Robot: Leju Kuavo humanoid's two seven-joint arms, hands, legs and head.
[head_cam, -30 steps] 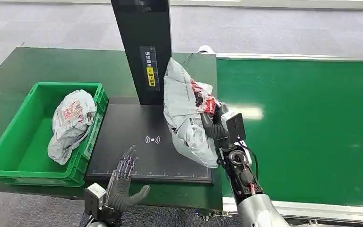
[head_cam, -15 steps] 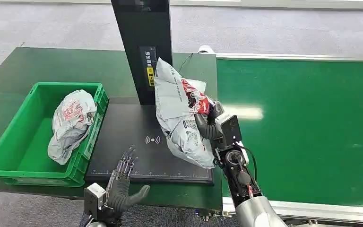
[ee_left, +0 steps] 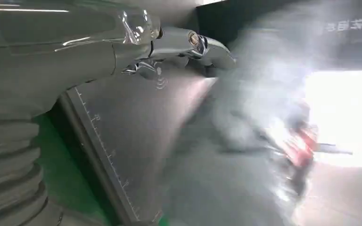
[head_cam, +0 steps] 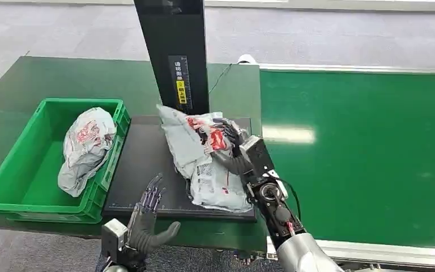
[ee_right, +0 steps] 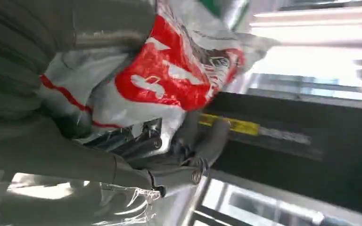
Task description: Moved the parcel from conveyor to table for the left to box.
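The green conveyor (head_cam: pixel 368 153) fills the right of the head view, and left of it, at centre, the black pad (head_cam: pixel 147 164) on the table (head_cam: pixel 62 76) now bears the grey parcel (head_cam: pixel 204 161), which half a second ago hung upright in the air and is not yet lying flat. The right hand (head_cam: pixel 229 144) still grips the parcel's upper right edge, its fingers (ee_right: pixel 188 141) curled into the red-printed wrap, so the carry looks done and only the release remains. At lower left the left hand (head_cam: pixel 144 218) waits open, fingers spread, near the pad's front edge, with the green bin (head_cam: pixel 11 170) beyond it.
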